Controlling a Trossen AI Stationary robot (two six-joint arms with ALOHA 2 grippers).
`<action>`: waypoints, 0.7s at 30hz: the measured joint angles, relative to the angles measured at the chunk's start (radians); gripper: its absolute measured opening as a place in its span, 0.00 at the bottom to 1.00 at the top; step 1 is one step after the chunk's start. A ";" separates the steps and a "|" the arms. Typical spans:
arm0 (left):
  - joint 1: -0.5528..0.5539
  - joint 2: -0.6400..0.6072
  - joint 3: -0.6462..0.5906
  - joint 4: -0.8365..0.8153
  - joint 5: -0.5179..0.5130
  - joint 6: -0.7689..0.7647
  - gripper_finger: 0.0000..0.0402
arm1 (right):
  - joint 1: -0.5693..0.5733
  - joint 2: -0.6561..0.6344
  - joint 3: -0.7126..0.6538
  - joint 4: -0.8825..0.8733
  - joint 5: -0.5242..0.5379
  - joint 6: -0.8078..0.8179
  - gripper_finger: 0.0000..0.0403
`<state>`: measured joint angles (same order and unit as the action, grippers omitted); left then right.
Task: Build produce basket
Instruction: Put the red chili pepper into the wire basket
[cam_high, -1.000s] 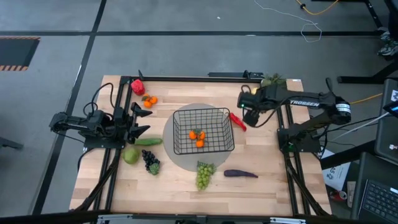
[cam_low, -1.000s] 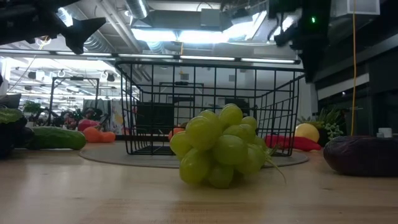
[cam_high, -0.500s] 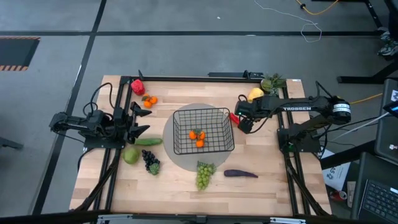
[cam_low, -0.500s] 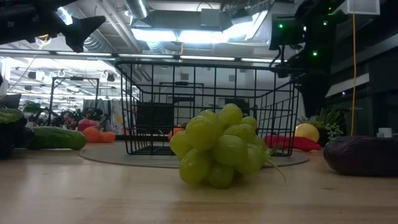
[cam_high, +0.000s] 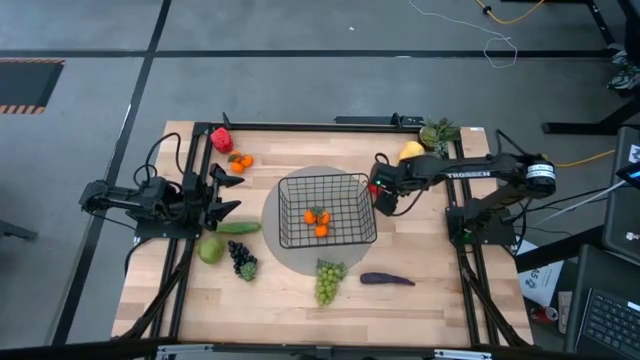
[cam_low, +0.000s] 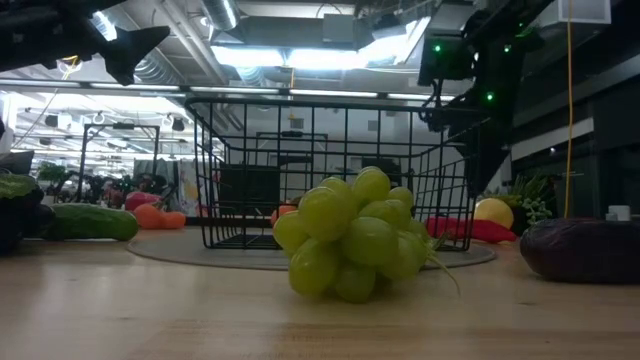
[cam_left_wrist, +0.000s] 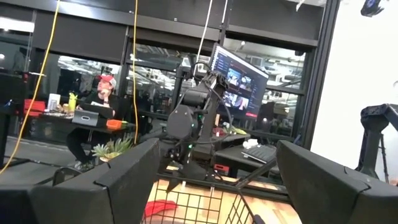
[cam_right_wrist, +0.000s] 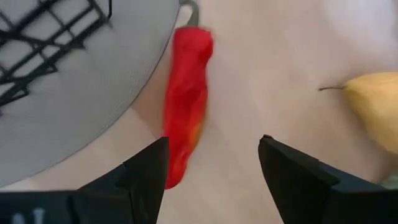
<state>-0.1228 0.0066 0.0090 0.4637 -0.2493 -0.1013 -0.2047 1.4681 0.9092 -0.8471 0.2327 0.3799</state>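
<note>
Chili lies at the basket's three o'clock; we hover our right end effector released above, ready to grasp.

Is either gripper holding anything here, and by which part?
Nothing is held. The right gripper hangs open above the chili; the left gripper waits open.

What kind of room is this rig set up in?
Probably a robotics lab or workshop, not a kitchen: exposed ceiling ducts and strip lights, a monitor on a frame beyond the table, and cables trailing over a bare grey floor.
</note>
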 joint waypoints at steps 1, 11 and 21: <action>0.000 0.000 0.000 0.000 0.000 0.000 0.79 | 0.000 0.010 -0.002 0.003 -0.022 0.004 0.61; 0.000 0.000 0.000 0.000 0.000 0.003 0.79 | -0.001 0.027 -0.191 0.225 -0.070 0.003 0.61; 0.000 0.000 0.000 0.000 0.000 0.006 0.79 | -0.001 0.026 -0.227 0.286 -0.070 0.000 0.55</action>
<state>-0.1230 0.0066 0.0090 0.4641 -0.2497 -0.0948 -0.2058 1.4940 0.6823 -0.5610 0.1623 0.3794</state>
